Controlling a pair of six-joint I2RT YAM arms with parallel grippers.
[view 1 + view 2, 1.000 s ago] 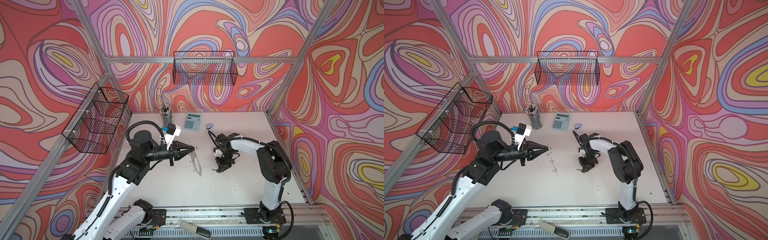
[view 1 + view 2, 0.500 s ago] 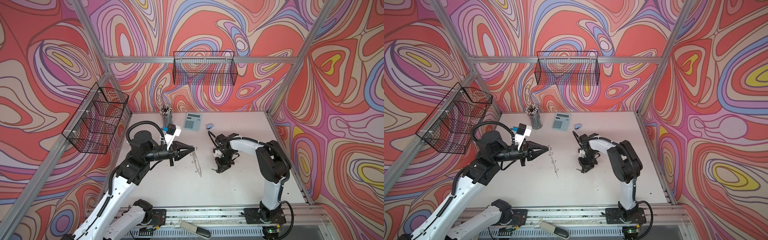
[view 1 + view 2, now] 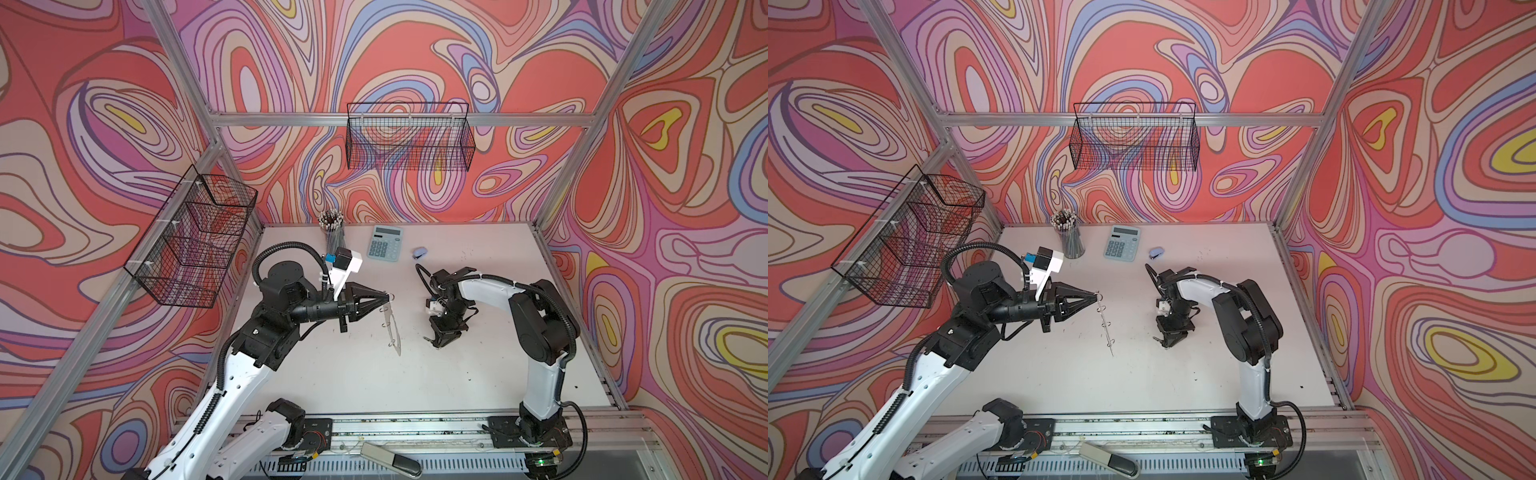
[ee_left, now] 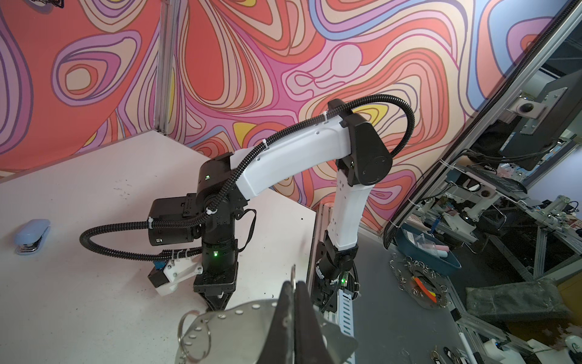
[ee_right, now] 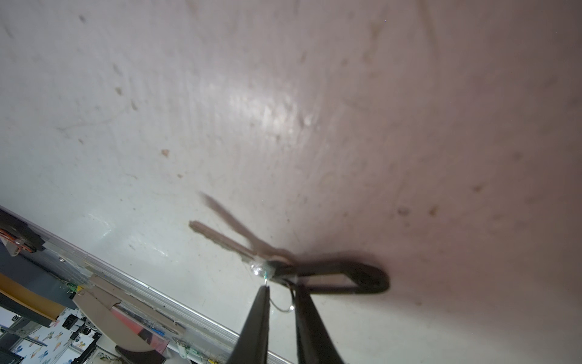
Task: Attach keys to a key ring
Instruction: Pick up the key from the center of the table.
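The key ring is a flat greyish band with a dotted rim and silver wire loops. My left gripper is shut on its rim. In both top views it hangs edge-on from the left gripper, above the table's middle. The keys, one silver key joined to a black oblong tag, show in the right wrist view just above the table. My right gripper is part open around the thin wire loop at their joint. It points down to the right of the ring.
A calculator, a pencil cup and a blue stapler stand along the back of the table. Wire baskets hang on the back wall and the left wall. A foot pedal lies on the front rail.
The hanging key ring has turned a little under the left gripper. Both arms stay where they were.
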